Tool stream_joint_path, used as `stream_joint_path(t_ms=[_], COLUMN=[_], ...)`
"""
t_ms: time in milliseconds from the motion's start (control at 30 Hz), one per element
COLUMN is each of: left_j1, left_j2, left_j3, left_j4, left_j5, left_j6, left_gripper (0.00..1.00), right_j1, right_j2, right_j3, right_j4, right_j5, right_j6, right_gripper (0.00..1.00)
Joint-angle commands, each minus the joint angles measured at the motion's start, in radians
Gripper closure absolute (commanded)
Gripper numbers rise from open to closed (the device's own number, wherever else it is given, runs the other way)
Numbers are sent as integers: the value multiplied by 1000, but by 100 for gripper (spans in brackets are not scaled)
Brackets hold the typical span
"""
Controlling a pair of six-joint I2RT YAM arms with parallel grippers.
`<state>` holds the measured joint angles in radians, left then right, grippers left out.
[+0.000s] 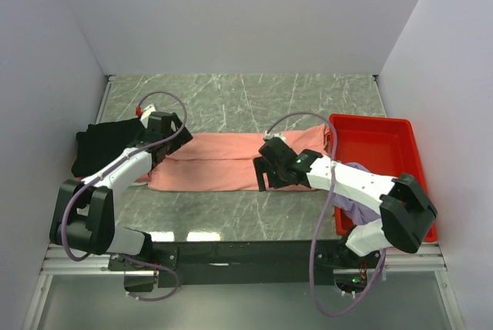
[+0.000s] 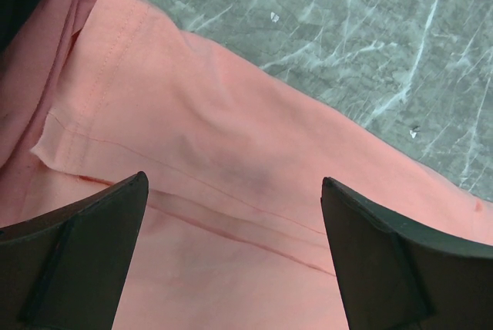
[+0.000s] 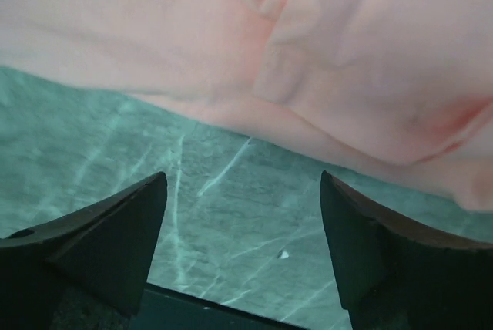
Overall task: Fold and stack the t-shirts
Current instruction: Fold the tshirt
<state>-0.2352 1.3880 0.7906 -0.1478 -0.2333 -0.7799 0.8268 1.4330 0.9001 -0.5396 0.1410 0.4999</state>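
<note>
Both empty and wide open: left end effector, right end effector; lavender t-shirt seemingly half-hidden.

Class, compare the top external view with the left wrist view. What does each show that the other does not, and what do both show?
Only the top external view shows the red tray, the lavender-purple t-shirt at its near-left side, and the right pincer. Only the left wrist view shows the fine stitching along a hem of the salmon-pink t-shirt. Both show that t-shirt, the marble table, and the left pincer, which is open above the cloth.
</note>
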Motion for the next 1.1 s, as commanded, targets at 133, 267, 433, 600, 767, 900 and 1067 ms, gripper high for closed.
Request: stream_joint_path(t_ms=[133, 267, 433, 600, 767, 900, 1067], left_j1=[-3, -3, -3, -3, -3, -3, -4], left_j2=[-29, 19, 97, 124, 172, 192, 203], left_j3=[1, 22, 64, 47, 56, 30, 25], left_j4=[8, 11, -16, 13, 8, 16, 1], left_j5=[2, 8, 8, 14, 20, 6, -18], left_j6=[-10, -18, -47, -53, -61, -74, -85], left_gripper=[1, 0, 0, 1, 1, 0, 1], right_j1=[-113, -242, -311, -322, -333, -331, -331], right_j2=[-48, 39, 233, 302, 256, 184, 83], right_j3=[140, 172, 264, 258, 177, 84, -27], right_j4=[-20, 44, 30, 16, 4, -31, -65], right_j5=[94, -10, -27, -30, -4, 26, 46], right_j6=[15, 20, 29, 43, 60, 68, 95], right_gripper=[11, 10, 10, 10, 10, 10, 10])
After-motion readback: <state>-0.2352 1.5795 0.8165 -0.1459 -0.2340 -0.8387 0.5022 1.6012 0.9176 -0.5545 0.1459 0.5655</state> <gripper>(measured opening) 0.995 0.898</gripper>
